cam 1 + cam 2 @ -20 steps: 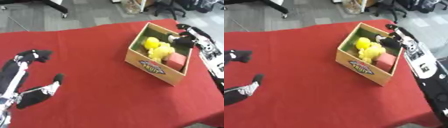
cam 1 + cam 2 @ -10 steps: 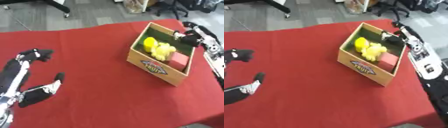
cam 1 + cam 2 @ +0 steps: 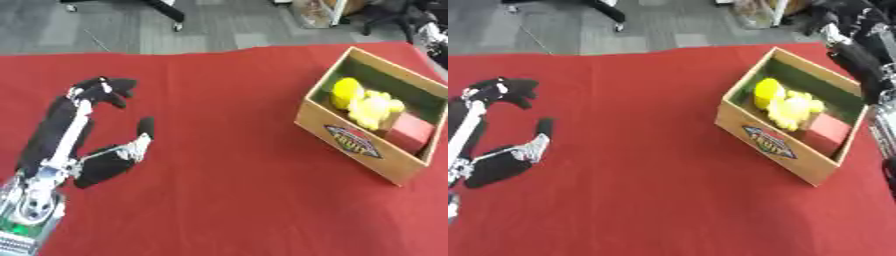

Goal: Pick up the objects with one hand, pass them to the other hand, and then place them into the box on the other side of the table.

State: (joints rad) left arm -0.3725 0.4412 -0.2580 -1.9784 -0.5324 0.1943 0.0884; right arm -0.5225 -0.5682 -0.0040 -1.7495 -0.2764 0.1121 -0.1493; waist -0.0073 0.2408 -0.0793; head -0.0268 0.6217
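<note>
The wooden box (image 3: 773, 141) stands at the right of the red table, its front bearing a printed label. Inside lie a yellow round object (image 3: 766, 92), a lumpy yellow object (image 3: 794, 109) and a red block (image 3: 826, 132). My right hand (image 3: 839, 17) is up beyond the box's far right corner, blurred, with its forearm (image 3: 861, 60) running along the box's right side. It touches nothing in the box. My left hand (image 3: 103, 162) is held open above the table's left, fingers (image 3: 98, 90) pointing away from me and thumb (image 3: 144, 126) out. It holds nothing.
The red cloth (image 3: 219, 190) covers the whole table and ends at the far edge (image 3: 175, 52). Beyond it is grey floor with chair legs (image 3: 171, 12) and dark furniture at the top right.
My right hand has drawn back from over the box towards the far right corner. The whole picture has shifted, so the camera moved. The left hand has kept its pose.
</note>
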